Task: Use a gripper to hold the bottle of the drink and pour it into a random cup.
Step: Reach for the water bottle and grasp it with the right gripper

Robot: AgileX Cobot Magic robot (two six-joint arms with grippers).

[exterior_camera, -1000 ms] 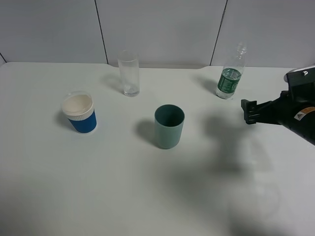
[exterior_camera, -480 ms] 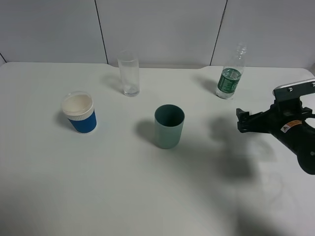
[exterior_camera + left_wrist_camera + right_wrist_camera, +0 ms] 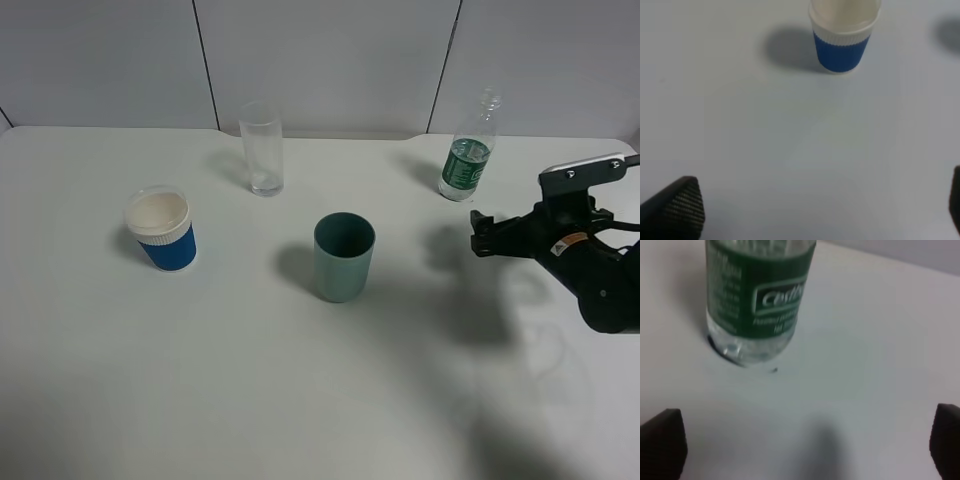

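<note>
The bottle of the drink [image 3: 463, 160] stands upright and uncapped at the back right of the table, clear with a dark green label. My right gripper [image 3: 483, 233] hovers in front of it, a little to its right, open and apart from it. In the right wrist view the bottle [image 3: 757, 305] fills the far side, while the right gripper [image 3: 802, 445] shows wide-spread black fingertips [image 3: 662, 442] with nothing between them. The teal-green cup [image 3: 344, 256] stands at the table's middle. The left gripper [image 3: 815, 210] is open over bare table.
A blue ribbed paper cup [image 3: 162, 230] with a white rim stands at the left, also seen ahead of the left gripper as the blue cup [image 3: 845, 37]. A tall clear glass [image 3: 262, 148] stands at the back centre. The table's rear edge meets a grey wall.
My right arm has come down and shifted left, bringing its open jaws closer to the bottle. The bottle, cups and glass have not moved.
</note>
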